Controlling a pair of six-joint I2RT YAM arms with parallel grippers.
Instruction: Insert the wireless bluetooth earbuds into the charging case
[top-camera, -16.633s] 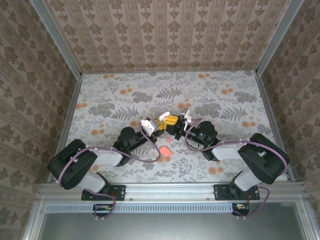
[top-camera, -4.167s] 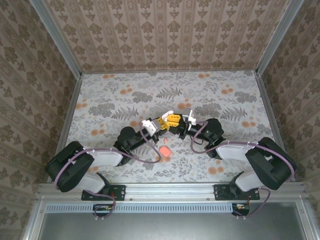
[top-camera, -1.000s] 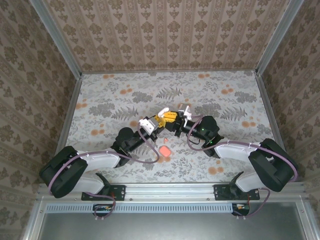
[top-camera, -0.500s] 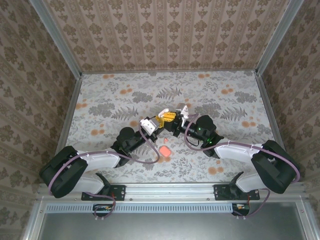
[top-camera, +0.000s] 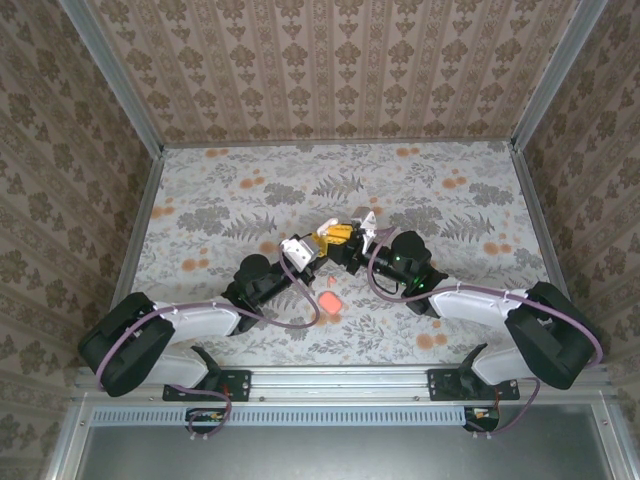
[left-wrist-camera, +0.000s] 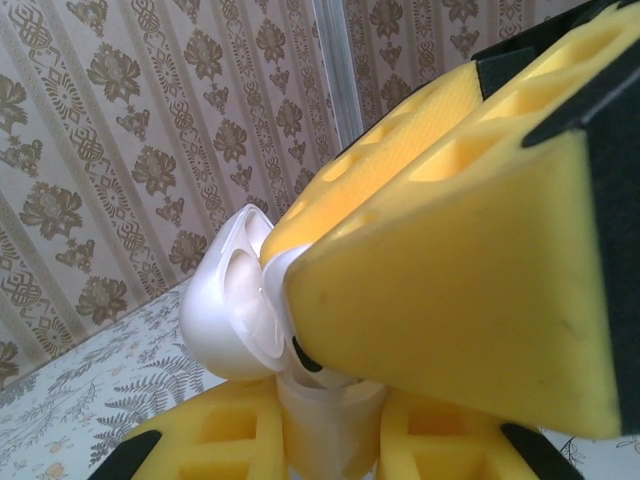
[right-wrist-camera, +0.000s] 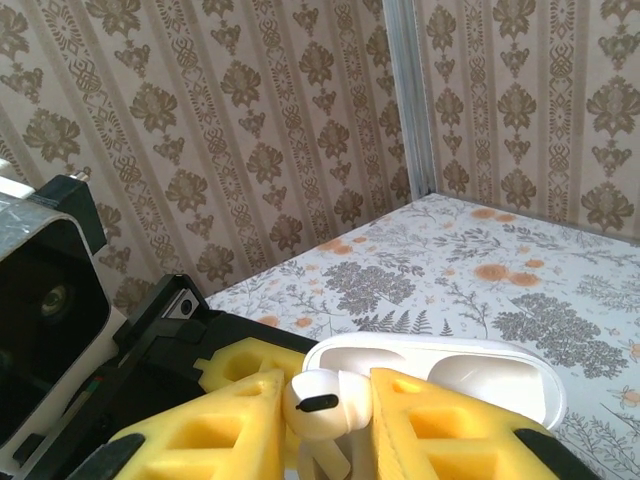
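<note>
Alignment first: my right tool (right-wrist-camera: 328, 425) pinches an earbud (right-wrist-camera: 316, 400) at the open charging case (left-wrist-camera: 230, 310), which is clamped tight in my left tool (left-wrist-camera: 325, 432); seat it stem-first, release gently.

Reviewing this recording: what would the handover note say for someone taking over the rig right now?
Left gripper: shut on the charging case, lid open, held up off the table.
Right gripper: white earbud pinched between its fingers, right at the case's open side.
Done: case open, earbud brought up to it.
Left: seat the earbud. The frames do not show whether it is in its well yet. A small pinkish-red item lies on the table just on the near side of the grippers. If it is the other earbud, it probably goes in next.
</note>
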